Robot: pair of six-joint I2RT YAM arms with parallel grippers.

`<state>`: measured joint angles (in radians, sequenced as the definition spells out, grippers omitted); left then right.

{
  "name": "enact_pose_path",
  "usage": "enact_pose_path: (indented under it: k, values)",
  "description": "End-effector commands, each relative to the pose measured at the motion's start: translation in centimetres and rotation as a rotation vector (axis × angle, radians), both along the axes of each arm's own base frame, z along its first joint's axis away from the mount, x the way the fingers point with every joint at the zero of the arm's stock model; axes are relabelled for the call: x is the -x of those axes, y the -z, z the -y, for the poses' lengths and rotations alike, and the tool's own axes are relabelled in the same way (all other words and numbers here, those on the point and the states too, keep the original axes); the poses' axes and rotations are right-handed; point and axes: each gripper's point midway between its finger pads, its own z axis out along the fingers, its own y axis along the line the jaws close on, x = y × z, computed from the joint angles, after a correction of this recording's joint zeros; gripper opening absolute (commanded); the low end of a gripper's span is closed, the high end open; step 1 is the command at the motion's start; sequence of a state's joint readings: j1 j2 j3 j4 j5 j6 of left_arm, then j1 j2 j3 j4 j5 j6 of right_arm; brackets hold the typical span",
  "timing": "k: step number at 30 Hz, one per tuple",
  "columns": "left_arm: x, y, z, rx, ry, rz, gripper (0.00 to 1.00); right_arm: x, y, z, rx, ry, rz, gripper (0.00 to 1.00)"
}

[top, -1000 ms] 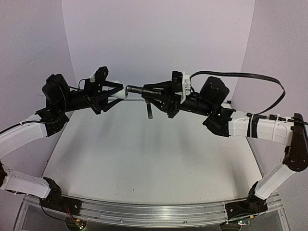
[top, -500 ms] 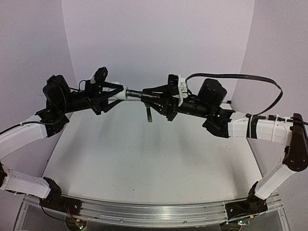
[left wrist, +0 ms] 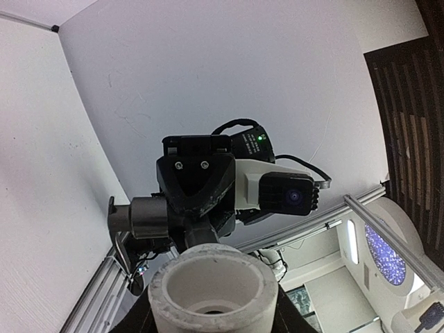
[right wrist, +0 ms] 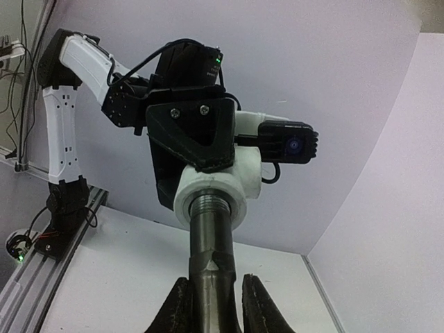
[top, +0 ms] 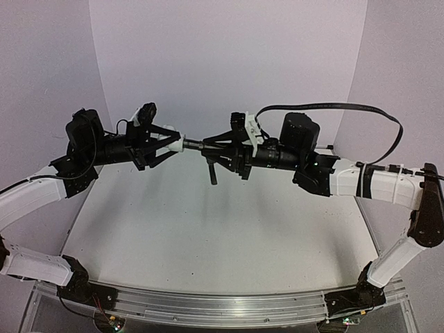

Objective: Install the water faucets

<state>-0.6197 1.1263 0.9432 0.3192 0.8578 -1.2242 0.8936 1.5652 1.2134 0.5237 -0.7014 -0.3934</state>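
Above the desk (top: 208,236), the left fingers (top: 169,139) are clamped on the white fitting (top: 177,144). The right fingers (right wrist: 182,305) are pinched around the grey tap (right wrist: 210,243), whose threaded end sits in the fitting's mouth. If the two tilt out of line, the thread may cross and jam, or the tap may slip in its grip.
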Motion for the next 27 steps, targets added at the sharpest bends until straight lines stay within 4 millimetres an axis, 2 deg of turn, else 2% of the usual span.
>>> enact_pose_path:
  k: [1, 8, 16, 27]
  values:
    - [0.8, -2.3, -0.3, 0.009, -0.01, 0.138, 0.0, 1.5, -4.6, -0.4, -0.099, -0.06, -0.006, 0.0]
    - [0.4, -0.8, -0.3, -0.071, -0.038, 0.203, 0.0, 1.3, -6.1, -0.3, -0.136, -0.067, -0.113, 0.0]
    - [0.2, 0.5, -0.2, -0.127, -0.036, 0.258, 0.0, 1.8, -6.5, -0.5, -0.13, -0.113, -0.199, 0.0]
    - [1.4, 0.1, -0.1, -0.124, 0.025, 0.444, 0.0, 2.8, -7.4, -0.8, -0.136, -0.214, -0.305, 0.0]
